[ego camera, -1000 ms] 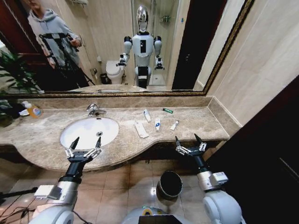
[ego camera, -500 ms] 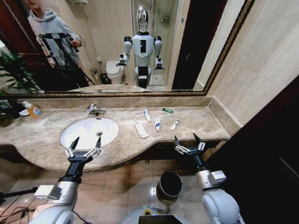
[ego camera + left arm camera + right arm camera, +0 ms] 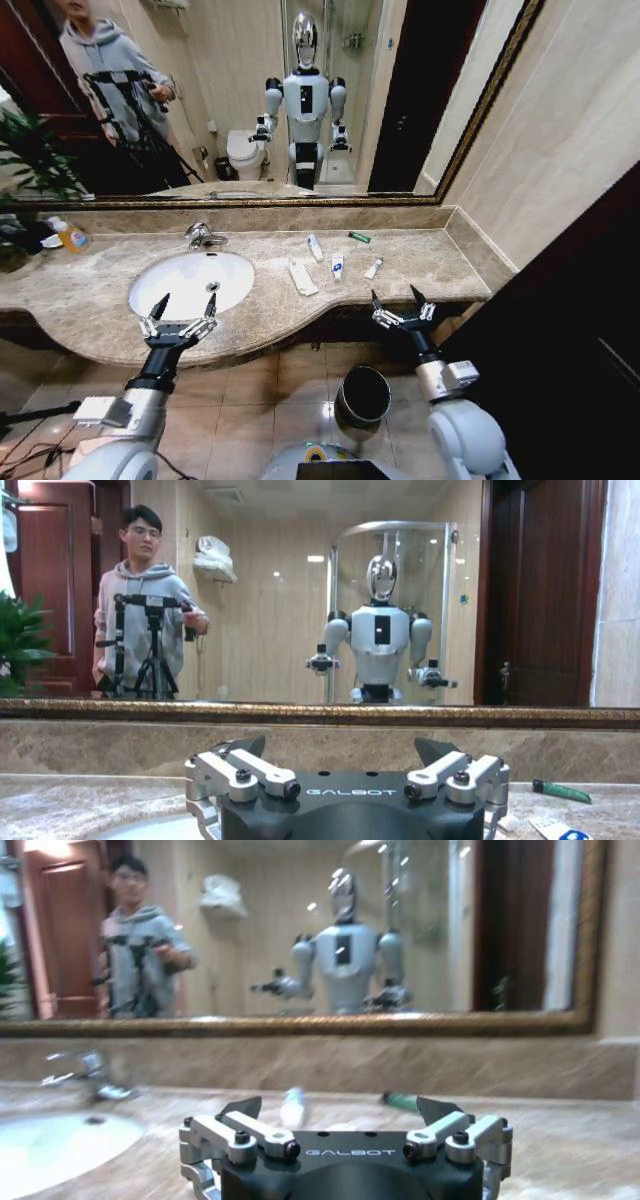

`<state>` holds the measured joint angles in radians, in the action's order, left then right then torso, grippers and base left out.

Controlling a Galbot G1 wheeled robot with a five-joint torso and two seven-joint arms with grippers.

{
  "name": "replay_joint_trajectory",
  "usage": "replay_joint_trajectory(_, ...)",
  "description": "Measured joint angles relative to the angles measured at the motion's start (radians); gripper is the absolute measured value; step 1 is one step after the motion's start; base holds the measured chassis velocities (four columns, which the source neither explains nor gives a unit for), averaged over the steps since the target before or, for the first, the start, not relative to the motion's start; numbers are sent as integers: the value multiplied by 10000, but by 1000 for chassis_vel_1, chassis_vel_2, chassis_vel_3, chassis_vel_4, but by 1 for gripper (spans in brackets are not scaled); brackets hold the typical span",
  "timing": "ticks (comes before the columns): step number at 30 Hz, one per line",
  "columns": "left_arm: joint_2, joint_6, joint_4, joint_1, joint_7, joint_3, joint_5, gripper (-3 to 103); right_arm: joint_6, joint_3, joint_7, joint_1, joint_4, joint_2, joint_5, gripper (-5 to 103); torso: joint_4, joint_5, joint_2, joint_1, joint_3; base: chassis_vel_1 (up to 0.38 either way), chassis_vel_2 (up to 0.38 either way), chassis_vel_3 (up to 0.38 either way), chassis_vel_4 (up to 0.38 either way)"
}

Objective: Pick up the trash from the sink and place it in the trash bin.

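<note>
The sink is a white oval basin set in a beige marble counter. The trash lies on the counter to the right of the basin: a flat white packet, white tubes and a dark green stick. The round dark trash bin stands on the floor below the counter's front edge. My left gripper hangs open over the basin's front rim. My right gripper is open at the counter's front edge, in front of the tubes. The right wrist view shows a tube and the green stick beyond the open fingers.
A chrome faucet stands behind the basin. An orange bottle sits at the counter's far left beside a plant. A large mirror backs the counter. A dark door panel is close on the right.
My right gripper has shifted slightly down and left, toward the counter edge. The left gripper and the trash have not moved.
</note>
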<state>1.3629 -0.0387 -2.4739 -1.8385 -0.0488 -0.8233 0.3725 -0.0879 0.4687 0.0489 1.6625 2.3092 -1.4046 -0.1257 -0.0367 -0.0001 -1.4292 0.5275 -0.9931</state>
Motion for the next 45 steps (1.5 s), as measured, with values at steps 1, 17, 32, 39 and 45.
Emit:
replay_joint_trajectory(1,0,0,0,0,0,0,0,100,-82,-136,24,-162,-132,58,7,100,-1,0,0,0,0,0,0,0,0)
replay_joint_trajectory(17,-1,0,0,0,0,0,0,100,-1582,-1109,-227,-4033,-3235,651,527,100,-1,2,1,1,-2,0,0,0,0)
replay_joint_trajectory(32,-1,0,0,0,0,0,0,100,-1962,-1193,-872,-7017,-6449,732,12,100,-3,2,1,1,-1,0,0,0,0)
replay_joint_trajectory(39,0,0,0,0,0,0,0,100,-1810,-977,-1025,-7202,-7039,731,96,100,-1,1,1,1,0,0,0,0,0)
replay_joint_trajectory(45,0,0,0,0,0,0,0,100,-1816,-852,-919,-7183,-7381,530,579,100,-1,2,1,0,0,0,0,0,0)
